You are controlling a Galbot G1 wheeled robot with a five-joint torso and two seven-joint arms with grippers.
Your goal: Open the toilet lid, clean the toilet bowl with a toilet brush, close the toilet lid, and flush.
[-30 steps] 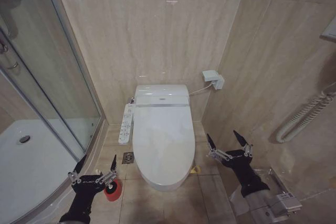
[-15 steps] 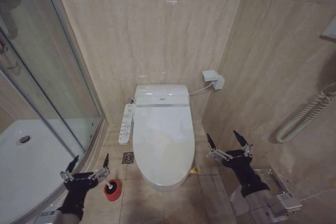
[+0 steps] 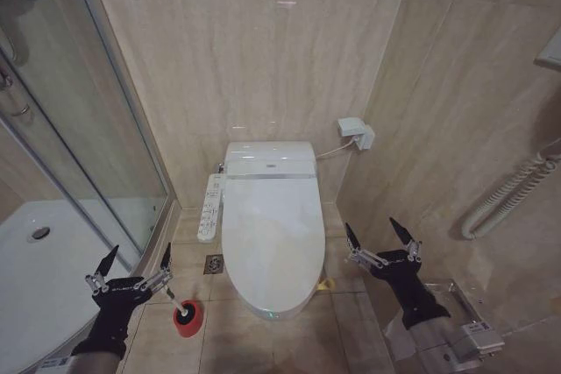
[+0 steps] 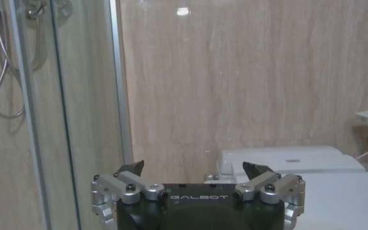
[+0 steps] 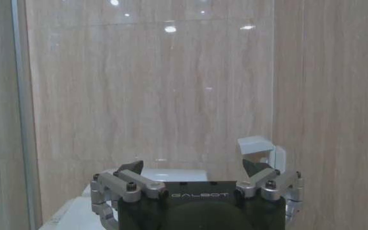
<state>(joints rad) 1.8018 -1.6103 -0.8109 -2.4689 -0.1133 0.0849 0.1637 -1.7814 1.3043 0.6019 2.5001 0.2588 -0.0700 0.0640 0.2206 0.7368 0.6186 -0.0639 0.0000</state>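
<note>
The toilet lid (image 3: 270,225) is down and covers the toilet bowl, of which I see the front rim (image 3: 277,311). A small yellow ribbon (image 3: 326,284) lies on the floor at the toilet's right side. The toilet brush (image 3: 177,302) stands with its white handle tilted in a red holder cup (image 3: 188,319) on the floor left of the toilet. My left gripper (image 3: 138,252) is open, just left of and above the brush handle, holding nothing. My right gripper (image 3: 372,227) hovers open to the right of the toilet. In the left wrist view the open left gripper (image 4: 193,168) faces the back wall, left of the lid (image 4: 340,194).
A glass shower door (image 3: 88,129) and white shower tray (image 3: 44,278) close off the left. A control panel (image 3: 210,203) sits on the toilet's left side, with a floor drain (image 3: 213,263) below it. On the right wall are a white box (image 3: 357,131) and a hose (image 3: 508,194).
My left gripper has moved left and a little up, away from the red holder and brush. The right gripper and the lid have stayed put.
</note>
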